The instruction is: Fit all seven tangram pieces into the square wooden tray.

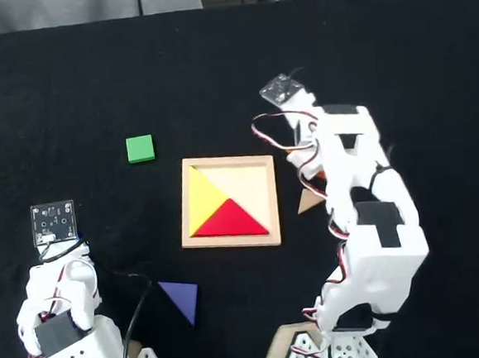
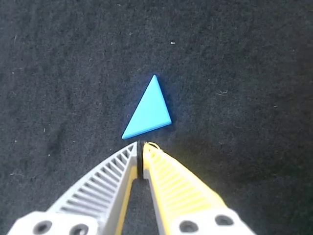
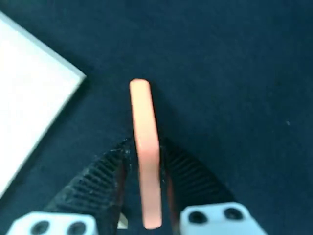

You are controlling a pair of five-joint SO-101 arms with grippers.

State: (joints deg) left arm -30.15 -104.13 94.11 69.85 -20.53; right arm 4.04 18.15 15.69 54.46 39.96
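Now the right claw (image 3: 145, 145), clenched on an orange piece (image 3: 141, 105) held edge-on, sits just right of the tray (image 1: 232, 242); the left claw (image 2: 141, 146) is closed and empty.

Black worktop (image 1: 67, 93) right across, and on it the pale wooden tray (image 1: 232, 242) shows a yellow triangle (image 1: 204, 200) against a red triangle (image 1: 230, 221), with the rest of its floor bare cream. Out on the black there's a bright green square (image 1: 140, 149) and a deep blue triangle (image 1: 181, 300). The left jaws are one ribbed white and one ribbed yellow, and the right jaws are ribbed black on a peach-orange piece (image 3: 145, 147).
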